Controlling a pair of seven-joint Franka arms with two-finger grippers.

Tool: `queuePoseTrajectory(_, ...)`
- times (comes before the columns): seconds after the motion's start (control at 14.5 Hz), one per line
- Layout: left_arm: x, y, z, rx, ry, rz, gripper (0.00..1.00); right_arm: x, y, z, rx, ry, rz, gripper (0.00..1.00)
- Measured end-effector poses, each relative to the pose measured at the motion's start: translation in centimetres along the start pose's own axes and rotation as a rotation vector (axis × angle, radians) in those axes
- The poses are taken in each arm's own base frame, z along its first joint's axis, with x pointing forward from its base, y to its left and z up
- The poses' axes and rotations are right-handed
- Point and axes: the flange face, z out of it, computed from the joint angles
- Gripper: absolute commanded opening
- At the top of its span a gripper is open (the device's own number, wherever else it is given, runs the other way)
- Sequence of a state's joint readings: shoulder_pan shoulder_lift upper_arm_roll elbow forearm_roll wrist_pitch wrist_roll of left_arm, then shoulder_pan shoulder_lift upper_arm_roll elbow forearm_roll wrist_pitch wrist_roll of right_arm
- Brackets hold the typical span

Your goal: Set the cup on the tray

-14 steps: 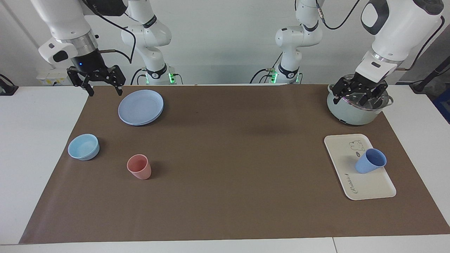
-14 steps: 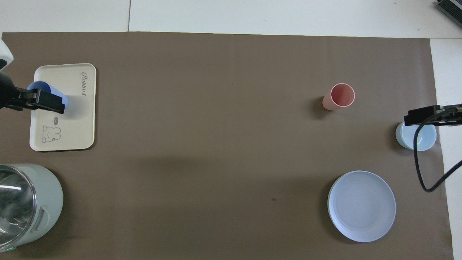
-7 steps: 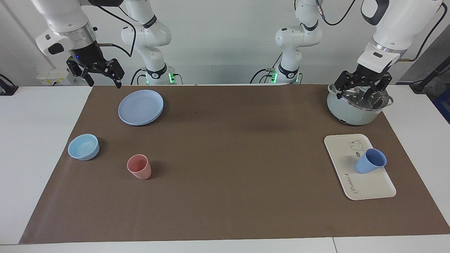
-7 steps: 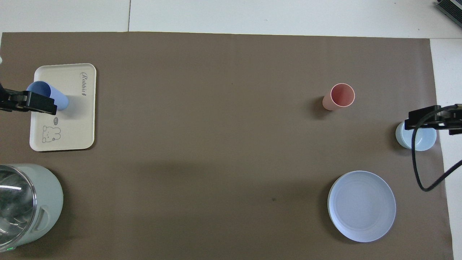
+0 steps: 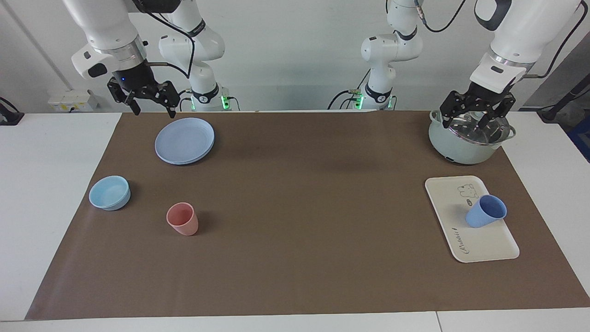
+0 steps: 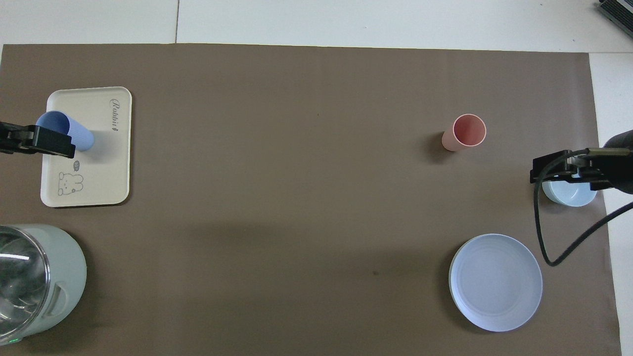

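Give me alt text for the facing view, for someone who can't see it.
A blue cup stands upright on a cream tray at the left arm's end of a brown mat. The left hand, open, hangs high near the tray; the right hand, open, is raised near a blue plate.

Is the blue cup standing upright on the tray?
Yes, the blue cup stands upright on the tray.

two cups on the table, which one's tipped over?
Neither; the blue cup stands upright on the cream tray at the left arm's end. The pink cup stands upright on the brown mat.
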State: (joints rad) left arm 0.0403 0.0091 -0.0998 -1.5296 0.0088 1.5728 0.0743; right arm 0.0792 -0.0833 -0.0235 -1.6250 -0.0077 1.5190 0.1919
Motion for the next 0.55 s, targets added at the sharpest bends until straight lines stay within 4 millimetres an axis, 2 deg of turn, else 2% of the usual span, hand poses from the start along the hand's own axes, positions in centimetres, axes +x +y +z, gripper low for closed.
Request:
queuePoseTrajectory(0.14, 0.0, -0.2, 0.0, 0.001, 0.000, -0.002, 1.00, 0.0, 0.7, -0.2, 0.000, 0.004, -0.017, 1.00)
queuePoseTrajectory(0.34, 0.0, -0.4, 0.0, 0.002, 0.000, 0.036, 1.00, 0.4, 3.2, -0.1, 0.002, 0.004, -0.057, 1.00)
queuePoseTrajectory(0.55, 0.0, -0.5, 0.0, 0.002, 0.000, 0.047, 1.00, 0.7, 3.5, 0.4, 0.002, 0.006, -0.056, 1.00)
